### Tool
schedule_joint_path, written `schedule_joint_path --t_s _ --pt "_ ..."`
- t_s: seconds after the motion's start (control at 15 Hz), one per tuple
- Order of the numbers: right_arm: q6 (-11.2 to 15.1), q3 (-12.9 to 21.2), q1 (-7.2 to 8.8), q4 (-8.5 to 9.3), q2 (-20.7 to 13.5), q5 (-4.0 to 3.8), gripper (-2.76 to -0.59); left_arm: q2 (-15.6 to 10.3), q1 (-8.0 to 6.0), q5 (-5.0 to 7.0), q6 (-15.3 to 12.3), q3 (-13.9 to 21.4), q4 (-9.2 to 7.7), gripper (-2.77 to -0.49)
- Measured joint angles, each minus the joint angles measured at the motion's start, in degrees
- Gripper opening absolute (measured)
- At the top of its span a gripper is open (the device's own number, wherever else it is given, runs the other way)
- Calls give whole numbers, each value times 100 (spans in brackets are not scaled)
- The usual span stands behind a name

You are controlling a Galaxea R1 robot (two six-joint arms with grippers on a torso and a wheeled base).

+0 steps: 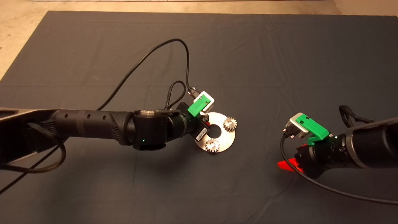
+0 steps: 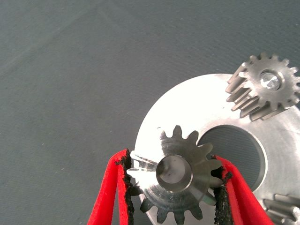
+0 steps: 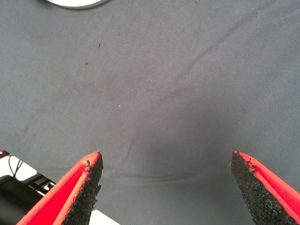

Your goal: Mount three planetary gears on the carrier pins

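A dark mat (image 1: 279, 56) covers the table, with pale floor showing past its far and left edges. The left arm (image 1: 93, 126) reaches in from the left across the middle of the mat, a black cable (image 1: 149, 53) looping up and over from its wrist, and ends over the left edge of the round shiny disc (image 1: 228, 137) that lies flat near the mat's centre. The right arm (image 1: 357, 147) comes in from the right and stops well to the right of the disc, above bare mat. The left gripper (image 2: 173, 187) is closed narrow on one of the planetary gears, the held gear (image 2: 180, 176), with a black pad pressed against the teeth on each side; the gear sits over the disc's left part, its centre bore showing a silvery end inside it, though whether it is fully seated on the pin cannot be told. The right gripper (image 3: 166, 187) is spread wide with nothing between its fingers (image 3: 84, 187), only mat below and a sliver of the disc (image 3: 75, 3) at the edge of its wrist view. On the disc, a second gear (image 1: 230, 123) stands at the far right rim and a third gear (image 1: 212, 145) at the near rim, each with the tip of one of the carrier pins (image 2: 271, 79) showing bright in its centre hole, and the disc's central hole (image 1: 215, 130) lies between them and the held gear.
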Motion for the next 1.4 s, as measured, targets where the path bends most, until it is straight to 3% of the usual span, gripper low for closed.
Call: schedule_joint_path --t_s 0.53,1.0,1.4 --pt "-26 0 0 2 -13 0 -133 56 13 -30 2 -46 35 -251" --pt "-43 0 0 11 -9 -2 -133 55 9 -144 112 -143 73 -251" --pt "-45 0 -2 16 -11 -11 -133 55 -4 -129 112 -146 71 -251"
